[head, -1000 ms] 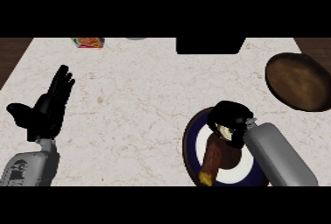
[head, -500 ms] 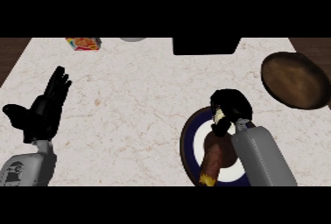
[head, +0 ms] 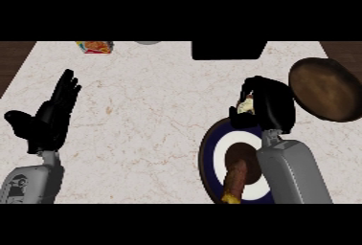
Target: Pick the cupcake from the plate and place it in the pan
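Pale cupcake [head: 245,105] pinched in curled fingers of right hand [head: 269,106], above far rim of blue-and-white plate [head: 209,152]. Light marbled counter [head: 152,119], dark wood at edges. Brown pan [head: 326,89] far right, holding nothing visible. Left hand [head: 48,116] resting left, fingers straight.

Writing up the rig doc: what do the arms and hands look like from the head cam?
Two matching arms. Each forearm is a smooth, rounded grey shell, the left forearm carrying a small dark marking near the lower edge, the right forearm plain. A narrow grey wrist joins each to a black hand with fingers and thumb: left hand, right hand. No cables or sleeves visible.
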Robot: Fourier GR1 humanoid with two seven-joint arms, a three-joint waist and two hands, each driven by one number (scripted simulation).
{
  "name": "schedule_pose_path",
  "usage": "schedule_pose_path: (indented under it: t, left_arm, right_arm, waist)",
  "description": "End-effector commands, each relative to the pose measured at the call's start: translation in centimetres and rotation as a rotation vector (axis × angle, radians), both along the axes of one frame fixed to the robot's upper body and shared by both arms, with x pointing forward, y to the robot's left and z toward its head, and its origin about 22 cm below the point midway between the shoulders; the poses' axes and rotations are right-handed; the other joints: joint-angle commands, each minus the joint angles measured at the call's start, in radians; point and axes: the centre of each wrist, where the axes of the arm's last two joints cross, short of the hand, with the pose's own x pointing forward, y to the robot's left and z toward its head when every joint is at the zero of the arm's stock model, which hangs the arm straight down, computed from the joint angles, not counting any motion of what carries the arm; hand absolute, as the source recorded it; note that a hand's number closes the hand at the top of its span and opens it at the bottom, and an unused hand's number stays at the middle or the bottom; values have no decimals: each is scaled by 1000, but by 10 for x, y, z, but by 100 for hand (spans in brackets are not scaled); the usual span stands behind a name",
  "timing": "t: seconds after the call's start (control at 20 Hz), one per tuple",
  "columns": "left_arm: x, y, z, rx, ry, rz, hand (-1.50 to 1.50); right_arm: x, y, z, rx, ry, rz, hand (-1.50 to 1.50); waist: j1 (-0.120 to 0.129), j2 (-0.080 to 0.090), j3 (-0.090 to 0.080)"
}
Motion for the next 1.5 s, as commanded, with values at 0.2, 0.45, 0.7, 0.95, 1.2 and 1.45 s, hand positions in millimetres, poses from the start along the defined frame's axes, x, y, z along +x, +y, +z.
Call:
schedule_pose_path:
  t: [0.2, 0.45, 0.7, 0.95, 1.2, 1.45]
  left_arm:
    - [11, 6, -8, 1, -26, -10, 0]
    - [4, -1, -10, -1, 7, -24, 0]
    - [19, -6, 2, 1, 8, -34, 0]
    - [17, -11, 12, -10, -29, -46, 0]
    - [20, -17, 5, -9, -31, -72, 0]
    - [20, -18, 9, -11, -46, -79, 0]
  right_arm:
    - [14, -36, 47, 200, -175, -144, 150]
    - [34, -131, 52, 370, -241, -199, 150]
    - [45, -201, 14, 246, -227, -302, 150]
    - [46, -257, 2, 100, -235, -365, 150]
    - [44, -295, -9, 63, -229, -429, 150]
    - [32, -318, -21, 101, -240, -461, 150]
  waist:
    - [9, 8, 0]
    - [16, 11, 1]
    - [24, 17, 2]
    - [41, 20, 2]
    - [70, 35, 5]
    - [87, 42, 8]
